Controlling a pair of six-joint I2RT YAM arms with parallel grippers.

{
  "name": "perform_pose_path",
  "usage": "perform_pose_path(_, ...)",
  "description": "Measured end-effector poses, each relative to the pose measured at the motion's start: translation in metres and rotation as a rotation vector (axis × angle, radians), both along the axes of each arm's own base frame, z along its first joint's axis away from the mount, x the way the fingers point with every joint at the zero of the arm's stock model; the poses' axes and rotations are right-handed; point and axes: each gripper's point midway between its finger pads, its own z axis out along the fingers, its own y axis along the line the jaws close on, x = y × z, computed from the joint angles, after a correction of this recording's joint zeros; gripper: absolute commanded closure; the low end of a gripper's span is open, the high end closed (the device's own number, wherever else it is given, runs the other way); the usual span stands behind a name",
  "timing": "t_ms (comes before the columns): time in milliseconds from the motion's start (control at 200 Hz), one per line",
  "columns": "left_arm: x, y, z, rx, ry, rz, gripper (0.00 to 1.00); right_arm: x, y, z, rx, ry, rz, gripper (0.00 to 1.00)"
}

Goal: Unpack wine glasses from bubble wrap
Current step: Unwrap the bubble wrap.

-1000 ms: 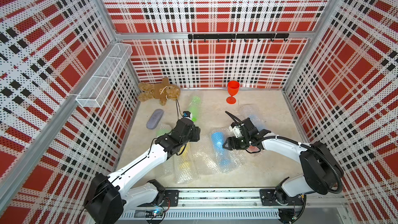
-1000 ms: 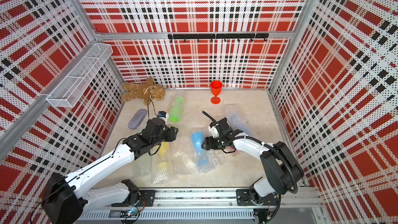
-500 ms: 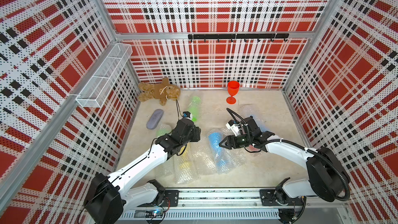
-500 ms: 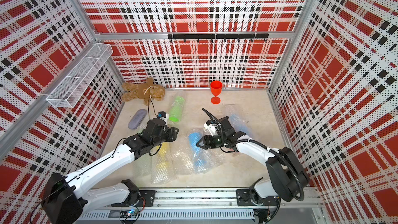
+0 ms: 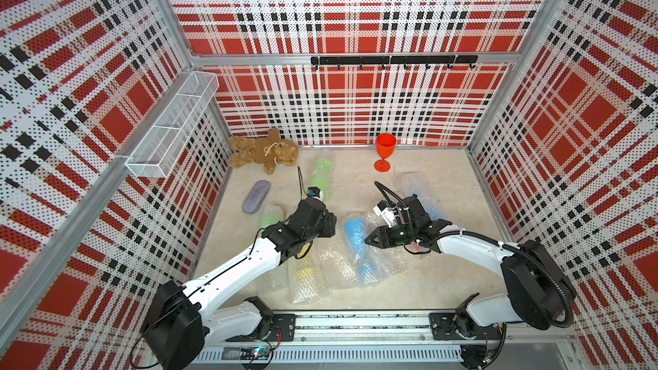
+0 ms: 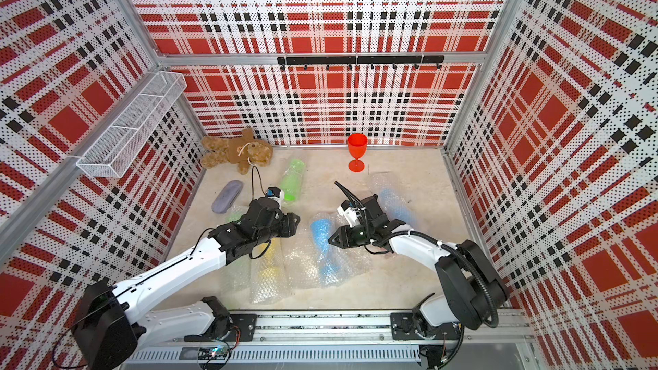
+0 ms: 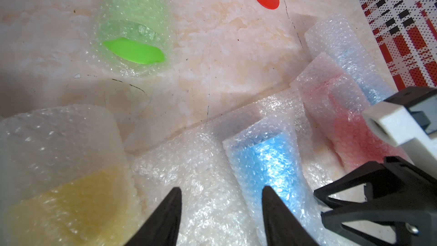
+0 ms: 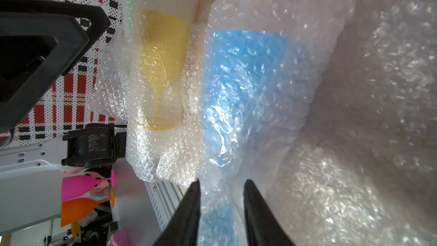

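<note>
Both top views look steeply down from high in front over the whole bench (image 5: 356, 190), near-identical framing. Wrist views sit close over the wrapped blue glass (image 7: 267, 162), shared by both, looking past left fingers (image 7: 165, 221) and right fingers (image 8: 186, 216).

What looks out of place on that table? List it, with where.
The teddy bear sprawls in the far left corner and a grey pouch lies just in front of it; neither belongs with the wrapped goblets. The red goblet stands upright, unwrapped. Nothing looks spilled or broken.
</note>
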Motion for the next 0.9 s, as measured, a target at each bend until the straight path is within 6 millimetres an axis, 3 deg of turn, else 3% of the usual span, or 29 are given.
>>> perform_pose_path(115, -0.003, -0.005, -0.003, -0.008, 0.013, -0.015, 0.42, -0.003, 0.004, -0.004, -0.006, 0.001, 0.015, 0.90)
perform_pose_path(291, -0.013, -0.016, -0.015, -0.025, 0.066, -0.055, 0.41, -0.005, 0.012, -0.002, -0.013, -0.004, 0.028, 1.00)
perform_pose_path(496, -0.020, -0.022, -0.021, -0.045, 0.099, -0.079, 0.39, 0.000, 0.013, 0.002, -0.006, -0.002, -0.006, 1.00)
perform_pose_path(631, -0.024, -0.028, -0.021, -0.081, 0.117, -0.100, 0.37, 0.005, 0.015, 0.015, 0.019, -0.017, -0.034, 1.00)
perform_pose_path(897, -0.038, -0.047, -0.045, -0.109, 0.216, -0.186, 0.38, 0.011, 0.024, 0.028, 0.066, -0.036, -0.040, 1.00)
